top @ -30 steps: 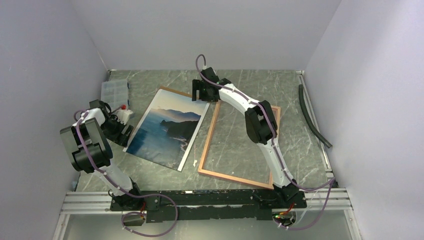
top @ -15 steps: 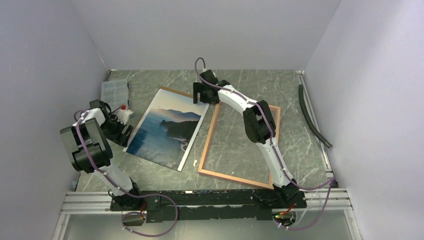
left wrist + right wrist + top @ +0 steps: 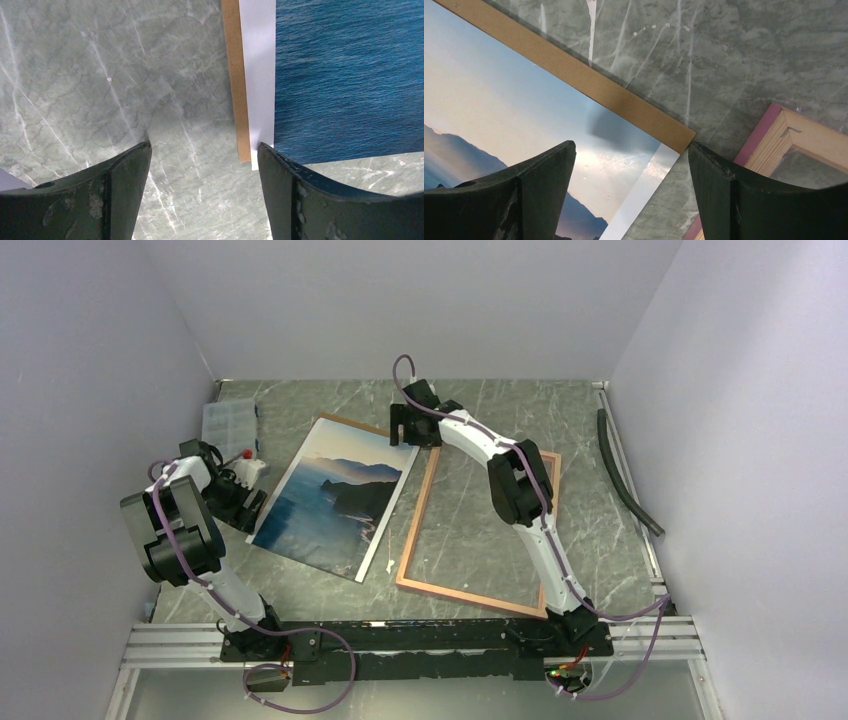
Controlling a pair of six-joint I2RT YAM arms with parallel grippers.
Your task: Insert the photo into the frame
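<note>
Moved: my right gripper has edged a little to the right over the far corner of the photo; the left arm, the photo and the frame lie as they did a second ago.
Right gripper: jaws apart and holding nothing. On the right wrist camera I see it hanging over the corner where photo and backing board end, with a corner of the frame just to the right.
Left gripper: jaws apart and holding nothing, low at the photo's left edge. On the left wrist camera one finger is over bare table and the other is at the photo's near left corner.
Photo: flat and face up on the backing board, left of the frame and outside it. Its white border and blue water show beside a brown strip of board.
Frame: flat on the table, wood-coloured side up, pink along the outer edge, the marble showing through its opening. My right arm reaches across it.
Other items: a clear plastic box at the far left; a black hose along the right edge.
</note>
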